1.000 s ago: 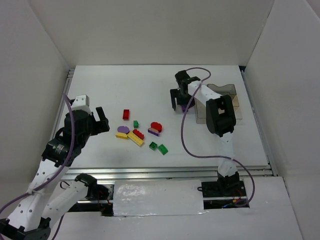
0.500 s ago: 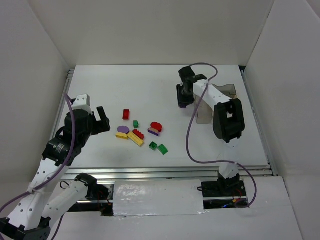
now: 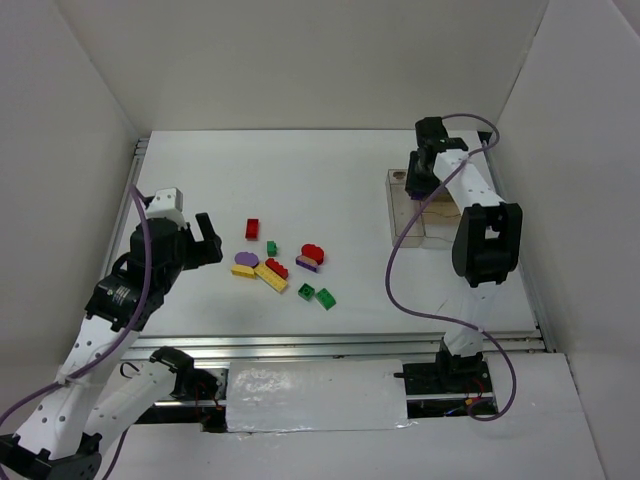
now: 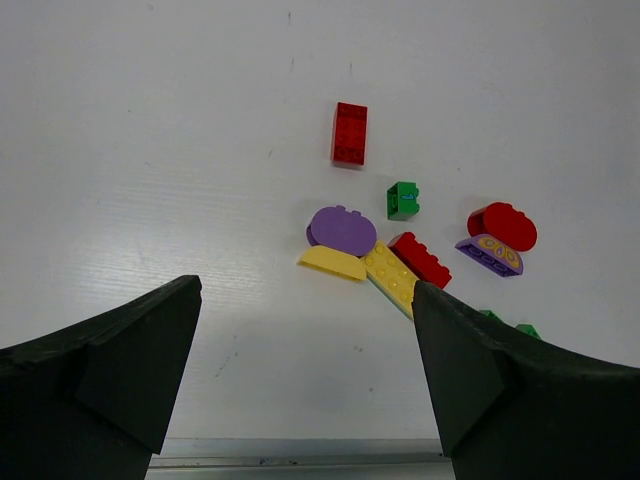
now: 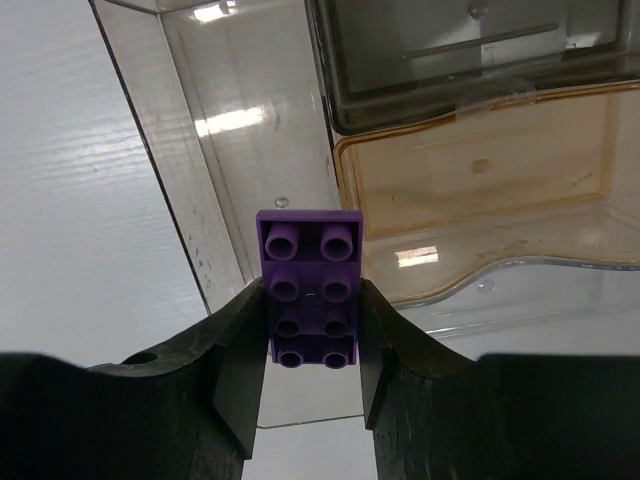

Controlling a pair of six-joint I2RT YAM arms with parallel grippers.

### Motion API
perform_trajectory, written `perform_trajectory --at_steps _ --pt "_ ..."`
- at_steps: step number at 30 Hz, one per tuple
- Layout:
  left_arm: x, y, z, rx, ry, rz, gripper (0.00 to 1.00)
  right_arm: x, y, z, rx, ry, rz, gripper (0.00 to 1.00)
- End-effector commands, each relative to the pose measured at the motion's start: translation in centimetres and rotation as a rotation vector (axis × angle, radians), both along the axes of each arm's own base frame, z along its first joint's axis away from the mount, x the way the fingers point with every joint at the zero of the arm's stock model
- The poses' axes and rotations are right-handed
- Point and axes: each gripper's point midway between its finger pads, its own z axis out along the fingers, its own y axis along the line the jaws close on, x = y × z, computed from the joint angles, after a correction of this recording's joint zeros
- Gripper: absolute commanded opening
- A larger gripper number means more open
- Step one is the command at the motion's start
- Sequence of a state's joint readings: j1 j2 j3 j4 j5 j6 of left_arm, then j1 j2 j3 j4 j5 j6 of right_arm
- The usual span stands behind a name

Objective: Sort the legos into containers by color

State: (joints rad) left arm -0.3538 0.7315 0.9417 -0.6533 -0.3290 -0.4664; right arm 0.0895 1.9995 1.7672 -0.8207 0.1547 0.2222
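Well now, the right gripper (image 5: pixel 310 335) is clenched on a purple brick (image 5: pixel 308 265), both fingers pressed against its long sides, studs facing the wrist camera. It hangs above the tray (image 3: pixel 408 218) at the right back of the table (image 3: pixel 300 165). From the wrist, the brick sits over the clear compartment (image 5: pixel 245 140), right beside the edge of the brownish compartment (image 5: pixel 470 195); which of the two it is truly above, I cannot tell. Over on the other side, the left gripper (image 4: pixel 305 330) hovers released, jaws spread wide and holding nothing, with the loose legos on the table just ahead of it. In that cluster: a red brick (image 4: pixel 349 133) lying alone at the back, a small green brick (image 4: pixel 403 200), a purple rounded piece (image 4: pixel 342 229) touching a yellow rounded piece (image 4: pixel 332 263), a long yellow brick (image 4: pixel 391 277) with another red brick (image 4: pixel 421 258) against it, and a red rounded piece (image 4: pixel 502 225) beside a purple slab (image 4: pixel 488 254).
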Motion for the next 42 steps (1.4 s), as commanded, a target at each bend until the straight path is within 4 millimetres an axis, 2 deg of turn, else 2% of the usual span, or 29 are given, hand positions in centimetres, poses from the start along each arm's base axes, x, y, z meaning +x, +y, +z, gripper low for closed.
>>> perform_trajectory --at_steps 1,6,7,8,9,10,11,12,15,17,19,20,22,23,24,26,27,28,30,32,36,37,39,42 --pt "0.7 -0.4 0.6 0.004 -0.031 -0.026 0.99 -0.3 1.1 0.6 0.016 -0.011 0.032 0.33" --pt "0.6 -0.3 0.7 0.003 -0.033 -0.026 1.0 -0.1 1.5 0.7 0.039 -0.02 0.038 0.42" --pt "0.6 -0.4 0.6 0.003 -0.032 -0.029 1.0 0.0 1.5 0.7 0.036 -0.018 0.034 0.5" --pt "0.6 -0.4 0.6 0.003 -0.034 -0.029 0.99 -0.1 1.6 0.7 0.035 -0.014 0.032 0.63" --pt "0.7 -0.4 0.6 0.004 -0.031 -0.029 1.0 -0.2 1.6 0.8 0.039 -0.015 0.031 0.7" --pt "0.7 -0.4 0.6 0.004 -0.03 -0.029 1.0 -0.4 1.8 0.6 0.046 -0.011 0.038 0.7" --pt "0.7 -0.4 0.6 0.003 -0.03 -0.028 0.99 -0.5 2.0 1.2 0.056 -0.027 0.041 0.73" --pt "0.7 -0.4 0.6 0.003 -0.03 -0.027 1.0 -0.7 2.4 1.3 0.055 -0.031 0.046 0.82" --pt "0.7 -0.4 0.5 0.004 -0.027 -0.027 1.0 -1.2 3.5 2.6 0.054 -0.05 0.063 0.89" --pt "0.7 -0.3 0.6 0.004 -0.027 -0.022 0.99 -2.0 6.5 4.0 0.057 -0.083 0.128 0.89" --pt "0.7 -0.2 0.6 0.005 -0.029 -0.019 1.0 -3.2 8.3 4.1 0.026 -0.09 0.143 0.88" --pt "0.7 -0.2 0.6 0.006 -0.028 -0.016 0.99 -4.3 11.1 5.1 0.046 -0.116 0.213 0.88" --pt "0.7 0.0 0.6 0.006 -0.031 -0.006 0.99 -6.9 16.3 3.9 0.161 -0.115 0.388 0.87" --pt "0.7 0.0 0.7 0.005 -0.032 -0.006 1.0 -9.1 19.9 5.0 0.204 -0.151 0.543 0.87" --pt "0.7 0.0 0.6 0.006 -0.029 -0.008 0.99 -11.1 22.8 4.0 0.292 -0.143 0.674 0.87" --pt "0.7 -0.1 0.6 0.005 -0.03 -0.014 0.99 -13.6 25.9 3.4 0.296 -0.148 0.84 0.91" --pt "0.7 -0.2 0.5 0.005 -0.027 -0.019 0.99 -14.4 26.7 2.8 0.295 -0.138 0.906 1.0" --pt "0.7 -0.4 0.5 0.004 -0.026 -0.029 0.99 -15.0 27.4 1.8 0.282 -0.121 0.95 1.0" --pt "0.7 -0.4 0.4 0.005 -0.022 -0.029 0.99 -15.0 28.6 1.2 0.205 -0.145 1.036 1.0" --pt "0.7 -0.3 0.5 0.004 -0.023 -0.027 1.0 -14.1 28.5 -0.2 0.119 -0.134 1.059 0.99" --pt "0.5 -0.2 0.7 0.002 -0.038 -0.025 1.0 -12.3 29.1 -0.4 0.051 -0.147 1.12 1.0" --pt "0.5 -0.2 0.8 0.0 -0.042 -0.023 0.99 -12.4 29.4 -1.1 0.05 -0.13 1.156 0.99" --pt "0.5 -0.2 0.8 0.0 -0.044 -0.027 0.99 -12.4 29.7 -1.1 0.054 -0.11 1.184 1.0" --pt "0.5 -0.3 0.8 0.001 -0.041 -0.028 0.99 -13.1 30.2 -2.6 0.085 -0.038 1.226 1.0"
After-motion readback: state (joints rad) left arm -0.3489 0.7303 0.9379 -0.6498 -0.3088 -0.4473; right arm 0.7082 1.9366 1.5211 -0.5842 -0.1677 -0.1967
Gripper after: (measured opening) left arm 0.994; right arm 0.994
